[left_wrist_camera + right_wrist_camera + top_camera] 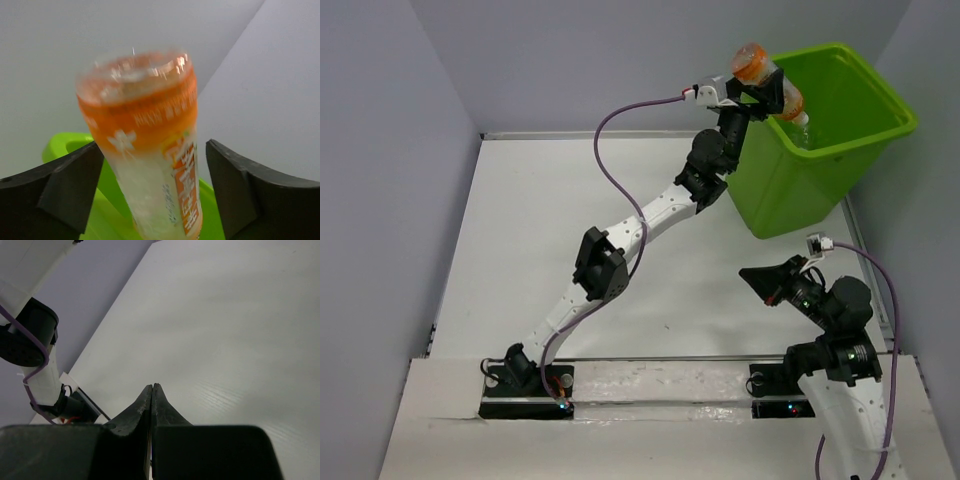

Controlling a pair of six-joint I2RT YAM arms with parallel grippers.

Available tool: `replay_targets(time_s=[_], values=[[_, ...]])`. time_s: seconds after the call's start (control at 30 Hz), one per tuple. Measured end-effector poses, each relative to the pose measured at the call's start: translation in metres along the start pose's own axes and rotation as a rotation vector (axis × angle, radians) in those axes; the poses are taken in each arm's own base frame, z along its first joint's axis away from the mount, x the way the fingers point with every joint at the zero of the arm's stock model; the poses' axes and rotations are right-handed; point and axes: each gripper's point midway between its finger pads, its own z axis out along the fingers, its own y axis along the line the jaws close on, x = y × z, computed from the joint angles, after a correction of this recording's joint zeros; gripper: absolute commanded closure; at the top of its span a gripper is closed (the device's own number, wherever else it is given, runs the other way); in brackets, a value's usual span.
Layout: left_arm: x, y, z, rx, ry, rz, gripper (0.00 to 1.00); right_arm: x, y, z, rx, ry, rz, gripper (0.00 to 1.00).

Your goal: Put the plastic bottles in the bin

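left tool (768, 98), hanging over the bin (800, 190) at upper right, is gaping slightly wider than the orange-labelled bottle (757, 65) between its fingers, so it is best holding still while that drops in; right tool (152, 395) is sitting closed, empty.

One plastic bottle (768, 82) was in view, clear with an orange label; whether any more lay inside the tub could not be told. There was one bin (790, 200), lime green. Two arms were counted, the left arm (650, 215) and the right arm (840, 310). Each carried one gripper, making two: the left gripper (767, 92) and the right gripper (152, 390). Each gripper had two fingers (65, 185) (four across both wrist views). Two purple cables were there, the left cable (605, 160) and the right cable (885, 290). One table (570, 200) lay beneath.
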Motion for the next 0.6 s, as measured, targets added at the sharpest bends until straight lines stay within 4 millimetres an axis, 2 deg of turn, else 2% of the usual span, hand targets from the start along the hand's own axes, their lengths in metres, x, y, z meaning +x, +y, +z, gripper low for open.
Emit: replay_targets(time_s=[0.27, 0.33, 0.43, 0.53, 0.6], values=[[-0.007, -0.003, 0.003, 0.071, -0.015, 0.083, 0.01, 0.001, -0.004, 0.005, 0.013, 0.031, 0.004, 1.0], [-0.005, -0.008, 0.002, 0.097, 0.006, 0.119, 0.01, -0.003, -0.003, 0.006, 0.017, 0.031, -0.007, 1.0], [-0.014, -0.016, 0.0, 0.114, 0.048, 0.17, 0.01, -0.014, 0.001, 0.006, 0.018, 0.016, -0.046, 1.0], [-0.045, -0.03, -0.005, 0.106, 0.083, 0.235, 0.01, -0.035, 0.011, 0.006, 0.015, -0.019, -0.095, 1.0], [-0.085, -0.038, -0.017, 0.064, 0.103, 0.29, 0.01, -0.048, 0.018, 0.005, 0.011, -0.046, -0.119, 1.0]])
